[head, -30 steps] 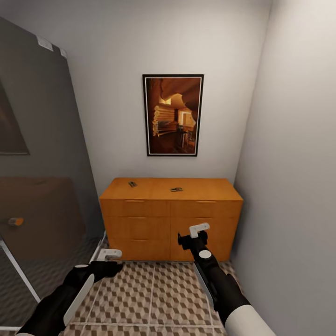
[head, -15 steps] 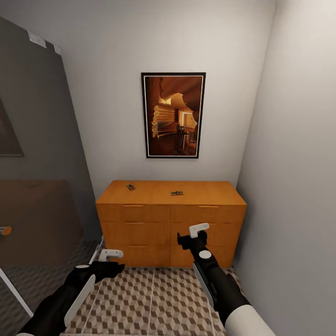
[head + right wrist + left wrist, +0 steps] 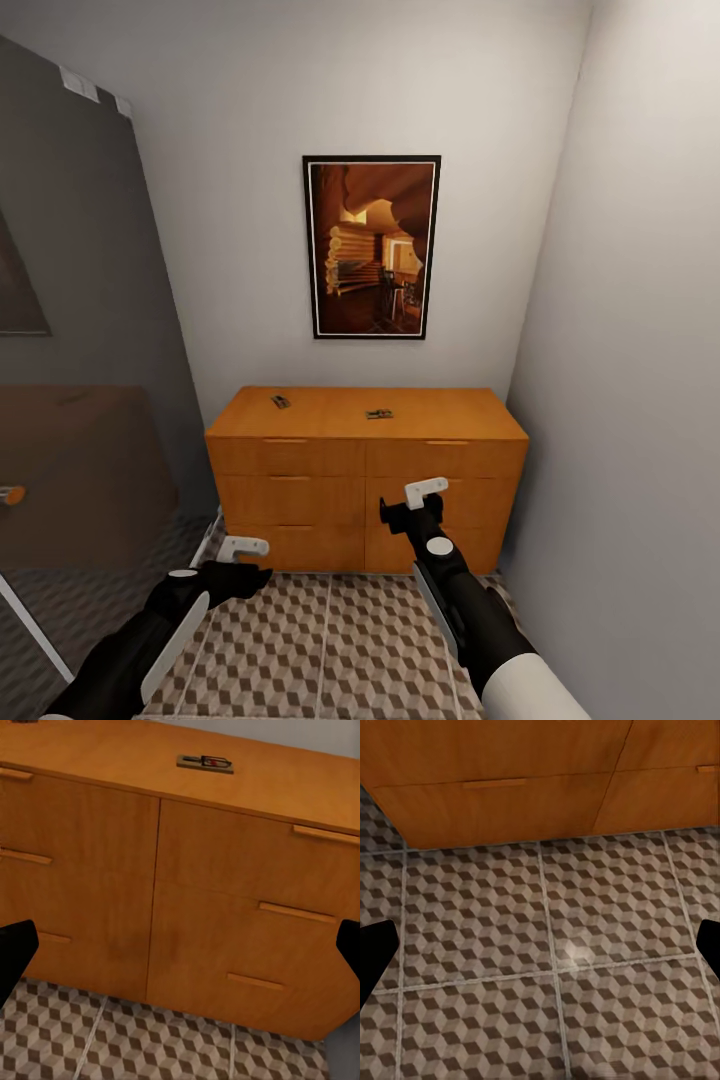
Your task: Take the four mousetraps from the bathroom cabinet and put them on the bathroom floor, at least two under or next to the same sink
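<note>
The orange-brown cabinet [image 3: 365, 470] stands against the far wall. Two mousetraps lie on its flat top, one near the left [image 3: 281, 401] and one near the middle [image 3: 379, 413]. In the right wrist view the middle mousetrap [image 3: 205, 763] shows its wire frame and red spot above the drawer fronts [image 3: 225, 885]. My right gripper [image 3: 427, 490] is open in front of the drawers, holding nothing. My left gripper [image 3: 243, 548] hangs open and low over the cube-patterned bathroom floor [image 3: 330, 640], near the cabinet's foot [image 3: 495, 810].
A dark-framed picture [image 3: 371, 247] hangs above the cabinet. A tall glass panel [image 3: 80, 350] closes off the left side, and a pale wall [image 3: 640, 400] runs close along the right. The tiled floor [image 3: 555, 967] lies between me and the cabinet.
The whole view has shifted a little closer to the cabinet, so the camera moved. My left gripper has edged slightly right. The mousetraps lie where they were.
</note>
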Robot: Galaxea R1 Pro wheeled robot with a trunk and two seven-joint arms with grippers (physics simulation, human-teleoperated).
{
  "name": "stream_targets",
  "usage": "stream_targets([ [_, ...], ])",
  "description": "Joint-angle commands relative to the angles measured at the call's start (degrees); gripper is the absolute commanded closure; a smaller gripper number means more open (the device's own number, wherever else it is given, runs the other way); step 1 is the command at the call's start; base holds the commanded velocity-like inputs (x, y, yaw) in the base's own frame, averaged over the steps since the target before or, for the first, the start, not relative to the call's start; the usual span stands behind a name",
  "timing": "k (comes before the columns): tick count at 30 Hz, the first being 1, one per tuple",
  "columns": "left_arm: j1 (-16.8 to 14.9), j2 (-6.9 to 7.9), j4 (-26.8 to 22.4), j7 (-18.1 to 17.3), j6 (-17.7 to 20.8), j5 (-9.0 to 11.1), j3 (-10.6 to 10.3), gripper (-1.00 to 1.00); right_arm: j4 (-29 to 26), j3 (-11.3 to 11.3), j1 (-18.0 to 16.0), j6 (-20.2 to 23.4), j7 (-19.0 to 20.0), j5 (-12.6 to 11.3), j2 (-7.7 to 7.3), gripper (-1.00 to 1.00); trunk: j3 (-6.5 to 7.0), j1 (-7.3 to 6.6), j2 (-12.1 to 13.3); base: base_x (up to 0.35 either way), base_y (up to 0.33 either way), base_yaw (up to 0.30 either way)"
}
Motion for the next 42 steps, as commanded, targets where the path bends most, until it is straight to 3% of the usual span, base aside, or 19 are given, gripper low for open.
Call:
stream_targets([
  [1, 0.0, 0.05, -0.1, 0.1, 0.1, 0.2, -0.2, -1.0, 0.0, 0.1, 0.0, 0.5, -0.3, 0.6, 0.0, -1.0, -0.03, 0.02, 0.0, 0.0, 0.0, 0.0],
  [10, 1.4, -0.8, -0.8, 0.5, -0.2, 0.2, -0.1, -1.0, -1.9, 0.8, -0.8, 0.5, -0.2, -0.3, 0.0, -1.0, -0.03, 0.02, 0.0, 0.0, 0.0, 0.0],
  [32, 1.6, -7.9, 2.1, 0.4, -1.1, 0.4, 0.0, -1.0, -2.4, 0.8, -0.3, 0.3, -0.2, -0.2, 0.0, -1.0, -0.03, 0.02, 0.0, 0.0, 0.0, 0.0],
  [37, 1.6, -8.11, 2.7, 0.4, -1.1, 0.4, -0.1, -1.0, -2.5, 0.5, -0.3, 0.4, -0.4, -0.1, 0.0, -1.0, -0.03, 0.02, 0.0, 0.0, 0.0, 0.0],
  [42, 1.6, -8.3, 4.2, 0.3, -1.7, 0.3, -0.2, -1.0, -2.5, 0.4, -0.3, 0.6, -0.4, -0.2, -1.15, -1.0, -0.03, 0.02, 0.0, 0.0, 0.0, 0.0],
])
